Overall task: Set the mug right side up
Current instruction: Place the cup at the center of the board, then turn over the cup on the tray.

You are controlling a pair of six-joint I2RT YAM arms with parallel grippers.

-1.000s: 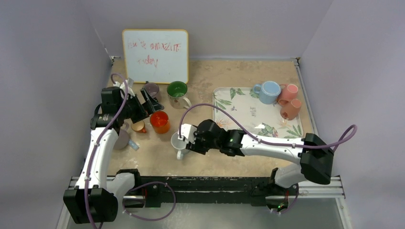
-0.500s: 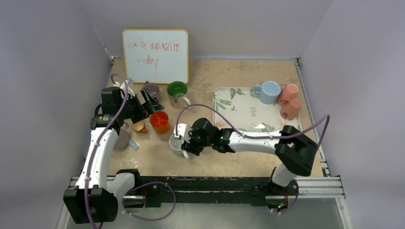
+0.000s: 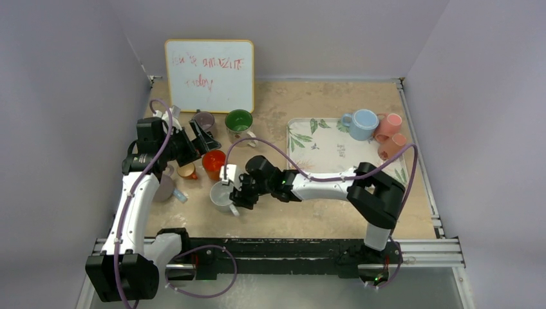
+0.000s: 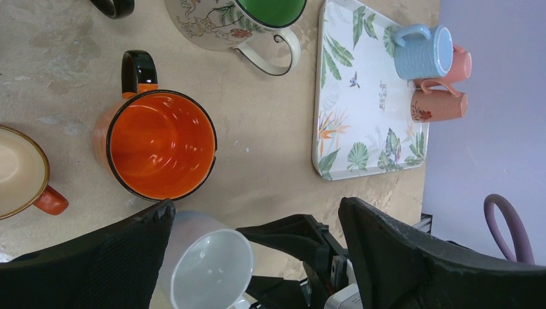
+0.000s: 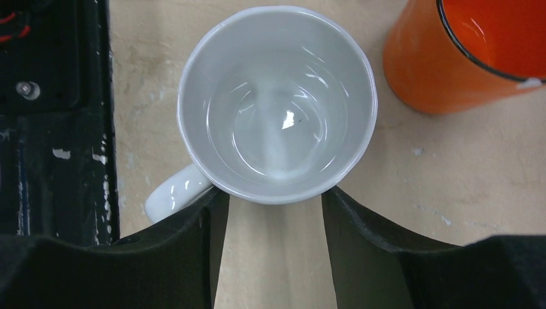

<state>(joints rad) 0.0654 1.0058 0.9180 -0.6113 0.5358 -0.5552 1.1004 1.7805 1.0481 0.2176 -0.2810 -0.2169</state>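
Note:
The white mug point(image 3: 222, 195) stands upright on the table, its mouth up and its handle toward the near edge. In the right wrist view the white mug point(image 5: 277, 103) sits just ahead of my fingers. My right gripper point(image 3: 237, 192) point(image 5: 275, 199) is open, with both fingertips point(image 5: 212, 206) tucked under the rim against the mug's near wall. My left gripper point(image 3: 201, 138) point(image 4: 256, 207) is open and empty, held above the table behind the orange mug. The white mug point(image 4: 206, 267) also shows in the left wrist view, between that gripper's fingers but well below them.
An orange mug point(image 3: 214, 162) stands just behind the white mug. A small tan cup point(image 3: 187, 170), a dark mug point(image 3: 204, 120) and a green-lined mug point(image 3: 239, 122) stand nearby. A leaf-print tray point(image 3: 309, 138) holds a blue mug point(image 3: 362, 123) and two pink mugs point(image 3: 390, 122). A whiteboard point(image 3: 209, 75) leans at the back.
My right gripper has moved left across the table and the white mug has slid left with it, staying upright. The left arm has not moved.

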